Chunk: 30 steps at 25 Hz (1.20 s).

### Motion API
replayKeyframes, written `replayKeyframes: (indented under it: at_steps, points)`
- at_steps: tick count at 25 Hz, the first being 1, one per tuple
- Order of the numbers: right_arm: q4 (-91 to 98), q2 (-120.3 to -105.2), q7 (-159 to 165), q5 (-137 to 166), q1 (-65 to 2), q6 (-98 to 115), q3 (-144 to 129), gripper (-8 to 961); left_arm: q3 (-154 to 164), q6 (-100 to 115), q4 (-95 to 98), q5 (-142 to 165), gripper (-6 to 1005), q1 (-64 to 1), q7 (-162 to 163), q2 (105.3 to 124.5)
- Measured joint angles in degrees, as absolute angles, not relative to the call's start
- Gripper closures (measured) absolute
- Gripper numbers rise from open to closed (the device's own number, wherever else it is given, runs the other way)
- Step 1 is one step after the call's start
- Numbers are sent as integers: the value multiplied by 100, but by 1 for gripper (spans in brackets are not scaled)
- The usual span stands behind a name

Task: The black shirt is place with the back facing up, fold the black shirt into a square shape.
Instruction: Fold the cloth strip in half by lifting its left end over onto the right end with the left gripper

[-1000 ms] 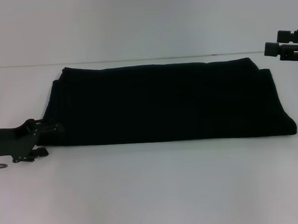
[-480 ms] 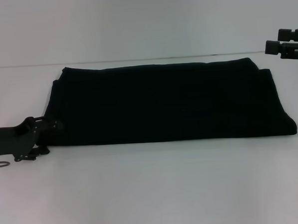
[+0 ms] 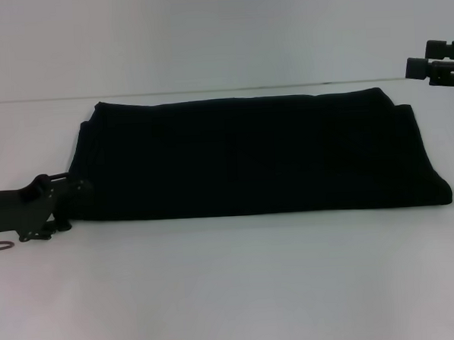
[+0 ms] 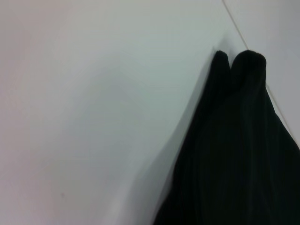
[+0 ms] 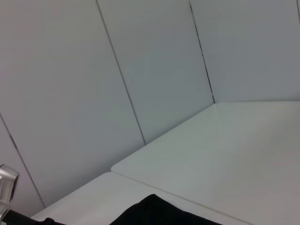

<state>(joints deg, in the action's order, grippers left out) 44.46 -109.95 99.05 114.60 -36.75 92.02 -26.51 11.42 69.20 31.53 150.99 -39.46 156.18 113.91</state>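
black shirt [image 3: 249, 153]: soft matt cloth, no sheen, faint fine ribbing along folded layers. table [image 3: 233, 291]: smooth white surface, slight soft sheen. wall panels [image 5: 140, 70]: smooth, matt, pale. left gripper [image 3: 57, 202]: matt black hard parts.

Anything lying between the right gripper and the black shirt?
Nothing: in the head view, only bare white table separates the right gripper from the black shirt.
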Motion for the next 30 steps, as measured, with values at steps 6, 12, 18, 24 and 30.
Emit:
replayKeyframes:
  at_steps: [6,12,18,24,30]
  points:
    - [4441,-10995,9905,11429,-3682,9202,-2650,54,1142,6761,3117,15099,140,-3986,15618,11377]
    - [4431,-10995,9905,11407,-3683,9202,-2652,54,1151,6671,3086,15062,149,-4039,15600,11370]
    - [4429,-10995,9905,11407,-3692,9195,-2654,53,1155,6603,3084,14981,158,-4052,15569,11371]
    - [4430,-10994,9905,11407,-3691,9167,-2655,53,1199,6579,3084,14939,166,-4065,15495,11373]
    - [4427,-10995,9905,11408,-3692,9132,-2654,53,1203,6627,3076,14939,175,-4070,15333,11373]
